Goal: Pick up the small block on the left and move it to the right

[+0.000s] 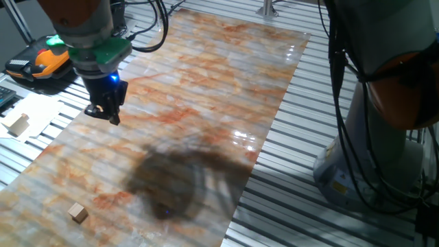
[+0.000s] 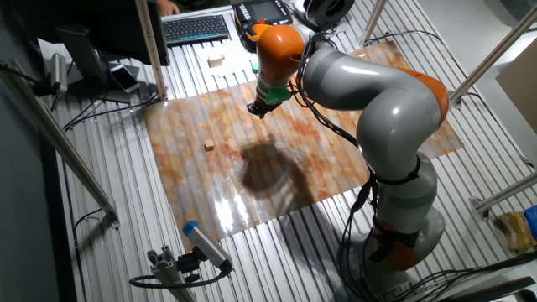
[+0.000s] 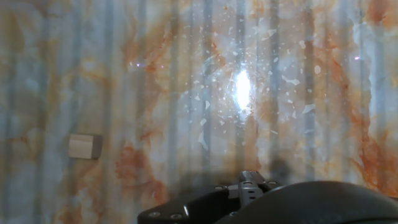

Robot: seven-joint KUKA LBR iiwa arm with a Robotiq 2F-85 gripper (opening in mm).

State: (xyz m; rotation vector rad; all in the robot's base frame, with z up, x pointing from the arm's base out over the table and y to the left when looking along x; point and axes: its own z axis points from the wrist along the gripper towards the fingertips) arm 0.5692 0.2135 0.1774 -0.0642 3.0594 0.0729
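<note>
Closest to the lens in one fixed view is the block (image 1: 78, 213), a tiny tan cube sitting by itself on the marbled mat (image 1: 226, 89) near its front edge, nothing touching it. The gripper (image 1: 108, 113) hangs up in the air well apart from the block, toward the far-left stretch of the mat, fingers pointing down and carrying nothing. From that view the jaws look pretty much together, narrow at best, but honestly I can't tell for sure, though the hand view shows the dark body of the hand at the bottom edge and the tips together. The thing that matters: in the hand view the block (image 3: 84, 146) sits well off to the left of the hand's centre line and a bit ahead of it, so it's nowhere near between the fingers. The other fixed view agrees, with the block (image 2: 209, 145) out on the mat well away from the gripper (image 2: 259, 108). It's a cube, so no real long axis to fuss over; its faces look roughly square to the hand view's frame. I'd say the grab hasn't started and the next move needs a sideways slide over the block, jaws spread, then down. There's only one arm, so no choice there.
</note>
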